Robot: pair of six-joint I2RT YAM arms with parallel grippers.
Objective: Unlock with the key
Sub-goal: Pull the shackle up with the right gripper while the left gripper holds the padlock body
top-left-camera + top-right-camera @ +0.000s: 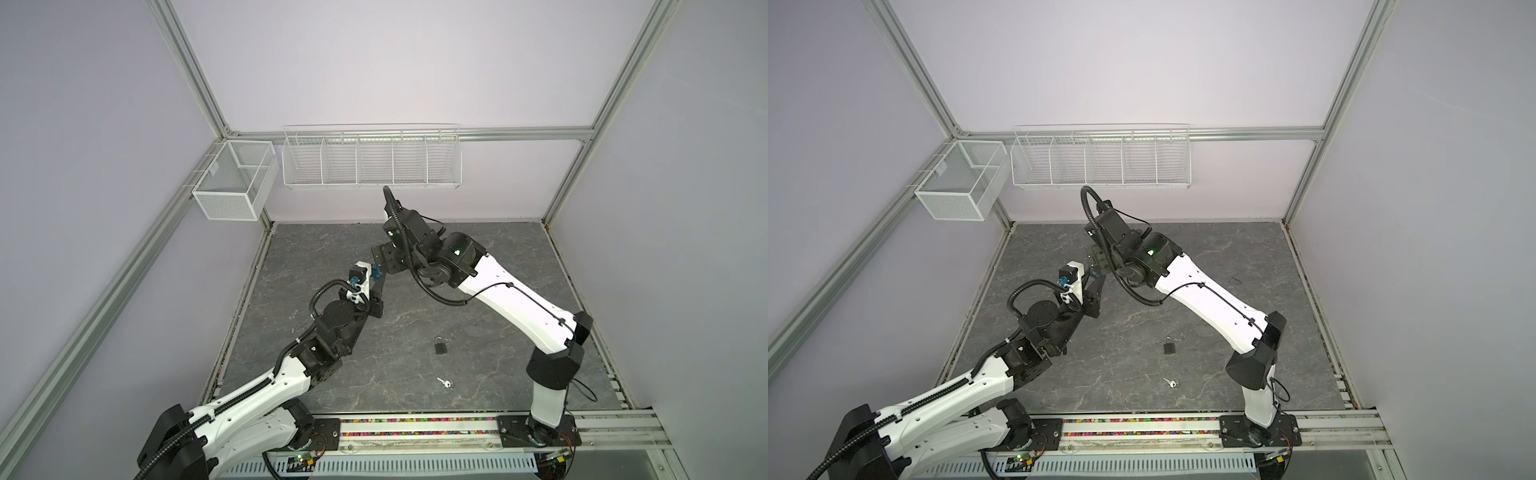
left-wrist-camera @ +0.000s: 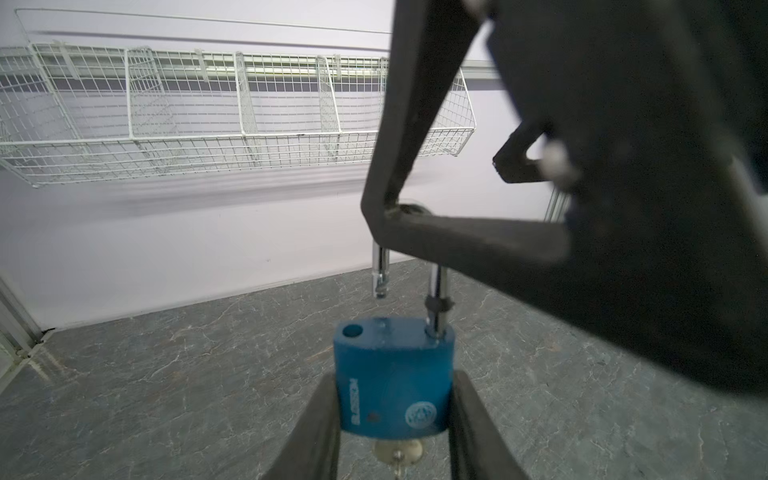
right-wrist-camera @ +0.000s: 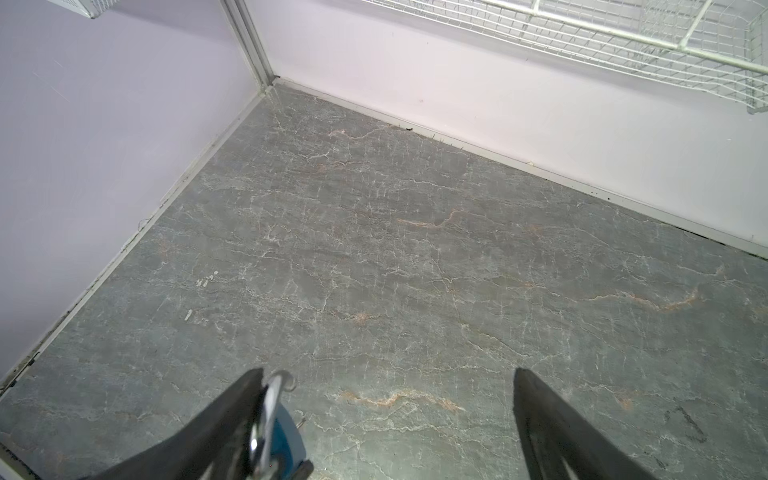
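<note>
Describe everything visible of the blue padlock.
The blue padlock: metal body with pale lettering and round emblem; chrome shackle open: one leg out of its hole, the other seated. Held off the table, body clamped in the left gripper. What looks like a key head shows under it. A finger of the open right gripper meets the shackle.

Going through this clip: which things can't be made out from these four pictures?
- Bend of the blue padlock's shackle: left wrist view, covered by one of the right gripper's jaws.
- Key in its base: left wrist view, cut off by the frame edge.
- Black padlock on the table: too small in both top views to tell locked from open.
</note>
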